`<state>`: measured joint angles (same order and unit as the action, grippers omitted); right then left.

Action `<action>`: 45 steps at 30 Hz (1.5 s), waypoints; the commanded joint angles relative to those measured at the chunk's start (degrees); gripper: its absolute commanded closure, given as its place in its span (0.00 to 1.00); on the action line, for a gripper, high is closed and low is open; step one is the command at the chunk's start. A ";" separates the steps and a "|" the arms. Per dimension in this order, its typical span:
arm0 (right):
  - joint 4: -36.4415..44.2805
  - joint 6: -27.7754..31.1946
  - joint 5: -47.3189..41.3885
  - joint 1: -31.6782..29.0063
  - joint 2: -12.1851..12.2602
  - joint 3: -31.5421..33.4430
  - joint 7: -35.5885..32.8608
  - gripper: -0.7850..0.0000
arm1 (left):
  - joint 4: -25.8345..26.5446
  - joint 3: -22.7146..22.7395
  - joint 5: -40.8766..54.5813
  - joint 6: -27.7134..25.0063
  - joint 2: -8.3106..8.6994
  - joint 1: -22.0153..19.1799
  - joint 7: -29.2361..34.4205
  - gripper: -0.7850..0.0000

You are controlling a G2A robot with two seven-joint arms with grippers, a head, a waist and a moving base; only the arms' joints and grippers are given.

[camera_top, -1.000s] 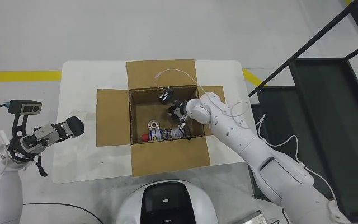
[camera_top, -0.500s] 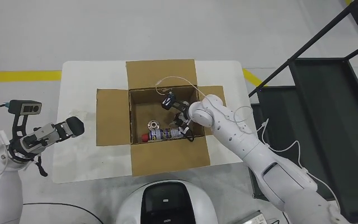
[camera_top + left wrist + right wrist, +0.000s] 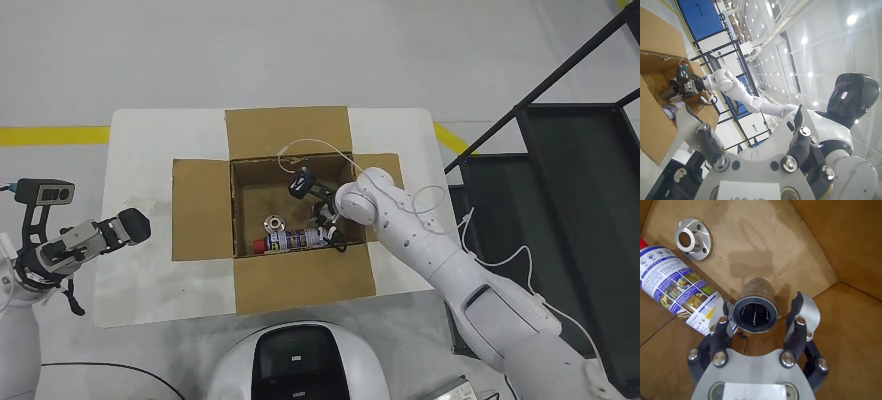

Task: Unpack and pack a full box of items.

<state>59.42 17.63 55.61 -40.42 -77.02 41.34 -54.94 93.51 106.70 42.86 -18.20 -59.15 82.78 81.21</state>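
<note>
R gripper (image 3: 762,303) spread wide inside open brown cardboard box (image 3: 848,247), straddling steel cylindrical linear bearing w/ black end ring (image 3: 755,311). One pad (image 3: 724,311) nearly touching, other w/ clear gap, so not pinched. Bearing lies on box floor just beside blue-white spray can (image 3: 677,283), long axis approx along gripper's approach, bore facing wrist. R arm far nearer. L gripper (image 3: 742,114) spread, empty, by white table (image 3: 400,130) edge, well apart from box. Pad gaps read from R wrist view; top view gives box layout.

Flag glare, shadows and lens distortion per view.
Top view: even light, the box interior shaded. Left wrist view: ceiling lamps flare, straight rack posts bow strongly. Right wrist view: highlights on the flange, bearing shadow on the box floor.
</note>
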 commanded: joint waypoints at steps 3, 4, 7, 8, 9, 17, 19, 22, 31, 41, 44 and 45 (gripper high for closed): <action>-0.60 0.31 -0.06 0.55 -0.33 -0.14 0.72 1.00 | 0.00 0.00 0.00 0.00 0.00 0.00 0.00 0.00; -0.57 0.47 -0.06 0.66 -0.36 -0.06 0.89 1.00 | 0.00 0.00 0.00 0.00 0.00 0.00 0.00 0.00; 0.16 0.78 0.22 0.79 -0.19 0.60 0.79 1.00 | 0.00 0.00 0.00 0.00 0.00 0.00 0.00 0.00; 0.89 1.05 0.72 0.76 0.00 0.90 0.30 1.00 | 0.00 0.00 0.00 0.00 0.00 0.00 0.00 0.00; 1.96 1.19 1.13 0.61 0.26 1.36 -0.47 1.00 | 0.00 0.00 0.00 0.00 0.00 0.00 0.00 0.00; 22.46 1.37 0.83 -7.58 4.35 11.05 -9.47 1.00 | 0.00 0.00 0.00 0.00 0.00 0.00 0.00 0.00; 28.02 1.78 0.96 -10.95 5.58 14.51 -11.34 1.00 | 0.00 0.00 0.00 0.00 0.00 0.00 0.00 0.00; 36.08 2.54 0.90 -16.01 7.23 20.05 -12.84 1.00 | 0.00 0.00 0.00 0.00 0.00 0.00 0.00 0.00; 51.24 5.38 -2.24 -27.00 9.92 32.35 -9.37 1.00 | 0.00 0.00 0.00 0.00 0.00 0.00 0.00 0.00; 51.24 5.38 -2.24 -27.00 9.92 32.35 -9.37 1.00 | 0.00 0.00 0.00 0.00 0.00 0.00 0.00 0.00; 51.24 5.38 -2.24 -27.00 9.92 32.35 -9.37 1.00 | 0.00 0.00 0.00 0.00 0.00 0.00 0.00 0.00; 51.24 5.38 -2.24 -27.00 9.92 32.35 -9.37 1.00 | 0.00 0.00 0.00 0.00 0.00 0.00 0.00 0.00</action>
<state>110.65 23.01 53.37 -67.42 -67.11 73.69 -64.32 93.51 106.70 42.86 -18.20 -59.15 82.78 81.21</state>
